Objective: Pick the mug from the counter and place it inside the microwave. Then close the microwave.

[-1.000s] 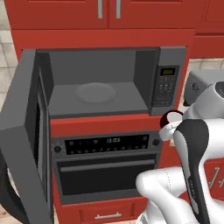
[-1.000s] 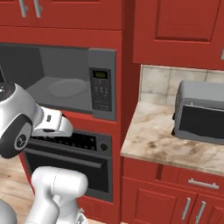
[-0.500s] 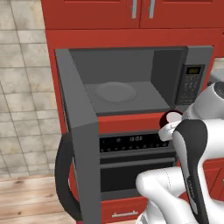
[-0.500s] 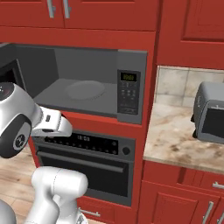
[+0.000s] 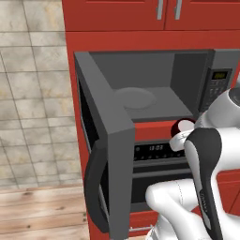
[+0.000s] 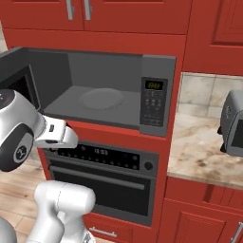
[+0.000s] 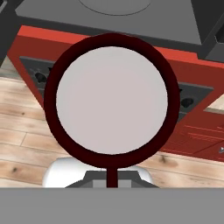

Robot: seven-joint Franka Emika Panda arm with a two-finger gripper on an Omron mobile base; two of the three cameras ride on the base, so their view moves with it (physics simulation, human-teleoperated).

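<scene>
End effector [image 7: 112, 177]: clenched on the mug [image 7: 112, 99], gripping it by the handle.
Mug: held in the air in front of the microwave [image 5: 154, 93], just below its opening, white inside facing the hand camera.
Change: the base had driven left, so the microwave's open cavity moved from off to one side to nearly straight ahead.
Door [image 5: 105, 140]: wide open on the left.
Meaning: pick done; insertion could come next.
Surface [image 6: 199, 152]: far right, behind.

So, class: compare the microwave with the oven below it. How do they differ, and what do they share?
The microwave's door hangs wide open; the oven's is shut. The microwave's keypad runs down its right side; the oven's control strip runs across its top. The microwave is grey, the oven black-fronted. Both are built into the red cabinets.
</scene>
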